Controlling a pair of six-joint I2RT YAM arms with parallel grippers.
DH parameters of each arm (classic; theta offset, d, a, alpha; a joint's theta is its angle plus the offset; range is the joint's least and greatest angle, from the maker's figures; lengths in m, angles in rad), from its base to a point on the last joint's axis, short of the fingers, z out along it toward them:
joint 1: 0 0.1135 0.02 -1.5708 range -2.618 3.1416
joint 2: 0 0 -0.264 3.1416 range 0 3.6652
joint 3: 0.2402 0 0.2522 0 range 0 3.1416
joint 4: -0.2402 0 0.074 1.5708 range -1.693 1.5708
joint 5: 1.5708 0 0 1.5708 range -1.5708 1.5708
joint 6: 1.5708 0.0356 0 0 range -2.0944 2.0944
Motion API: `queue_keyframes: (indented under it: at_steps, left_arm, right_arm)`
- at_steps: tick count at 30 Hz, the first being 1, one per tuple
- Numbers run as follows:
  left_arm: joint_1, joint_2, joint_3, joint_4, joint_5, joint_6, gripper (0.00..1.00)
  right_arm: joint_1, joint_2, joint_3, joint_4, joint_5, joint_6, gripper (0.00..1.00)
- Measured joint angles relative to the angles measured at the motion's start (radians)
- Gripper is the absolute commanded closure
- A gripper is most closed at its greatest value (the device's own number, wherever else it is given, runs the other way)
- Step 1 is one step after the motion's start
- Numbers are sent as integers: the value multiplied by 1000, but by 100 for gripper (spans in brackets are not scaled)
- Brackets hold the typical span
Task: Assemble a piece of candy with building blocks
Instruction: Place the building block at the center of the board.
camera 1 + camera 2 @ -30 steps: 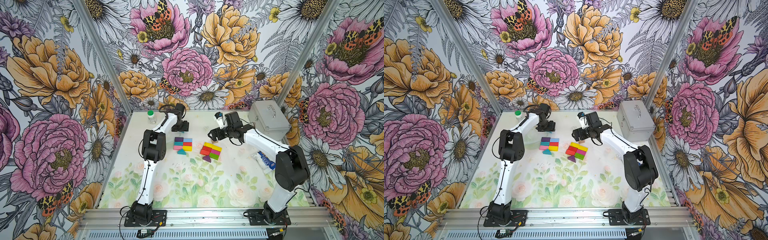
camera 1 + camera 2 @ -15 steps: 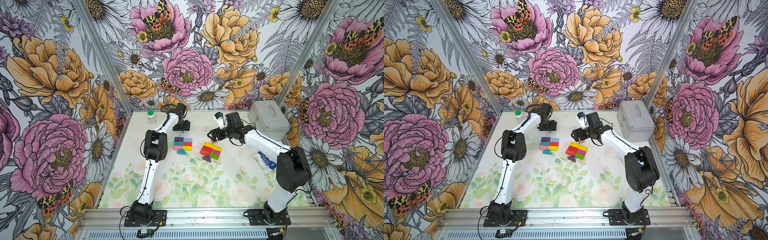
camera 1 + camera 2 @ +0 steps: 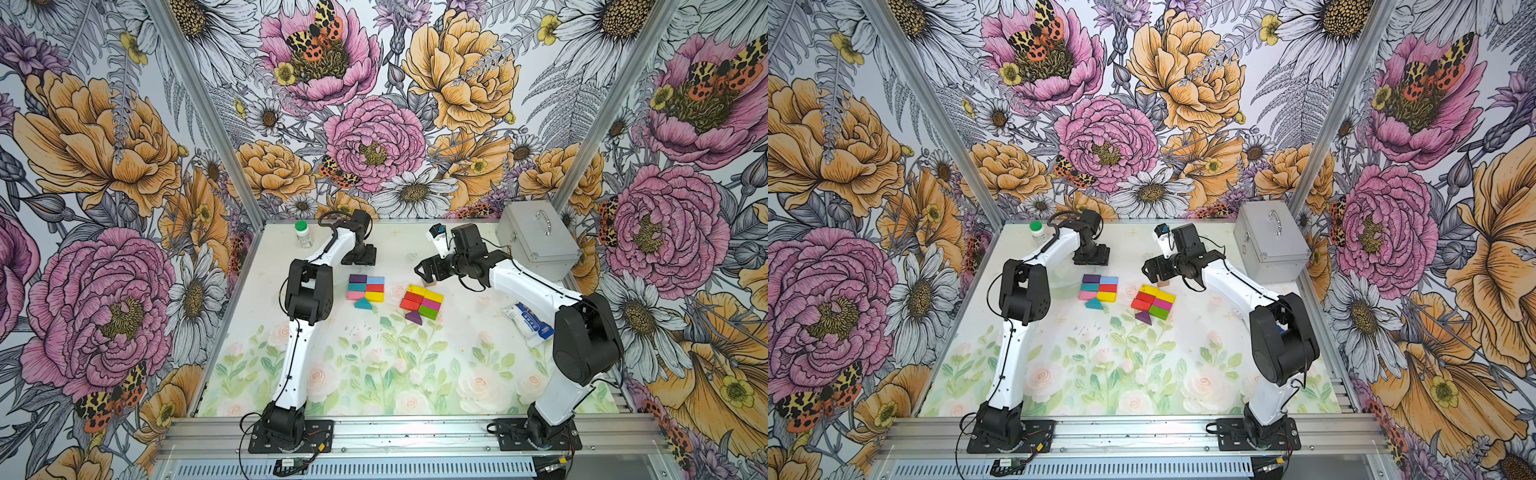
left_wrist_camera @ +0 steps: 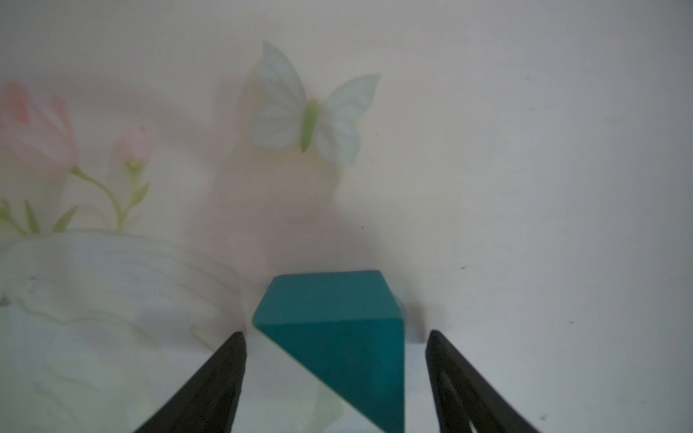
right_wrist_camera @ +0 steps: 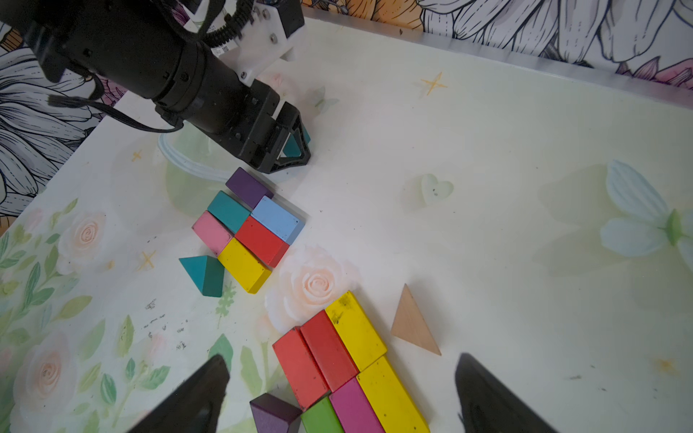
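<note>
Left gripper [image 4: 335, 337] is down at the far end of the table mat [image 3: 457, 374], jaws apart & straddling a teal triangle [image 4: 337, 322] that sits on the mat. Left wrist view shows thin gaps on both sides, so no grip. Right wrist view agrees: teal piece btwn the black fingers [image 5: 290, 163]. Just on the near side lies a block group [image 3: 366, 286]: purple, light blue, teal, red, pink & yellow bricks packed touching, w/ a second teal triangle [image 3: 363, 304] against the yellow brick's end. Right gripper [image 5: 343, 363] is wide open, nothing btwn the jaws, held above the far end of a second block group [image 3: 422, 300]: 2 yellow, 2 red, magenta & green bricks tight together, purple triangle [image 3: 414, 318] against the green one at the near end. Tan triangle [image 5: 412, 328] lies flat just beside the far yellow brick, thin gap, below the right gripper. Off to the sides: silver case [image 3: 536, 245], green-capped bottle [image 3: 303, 233], blue-and-white packet [image 3: 530, 326].
</note>
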Motion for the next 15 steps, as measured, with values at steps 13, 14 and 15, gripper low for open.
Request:
queue_keyframes:
  at_steps: [13,14,15]
  left_arm:
    - [35,-69,-100,-3,-7,3,25]
    - [40,-72,-100,-5,-7,3,26]
    - [44,-74,-100,-5,-7,3,26]
  right_arm:
    - [0,0,0,0,-1,0,5]
    - [0,0,0,0,-2,0,5]
    - [0,0,0,0,-3,0,5]
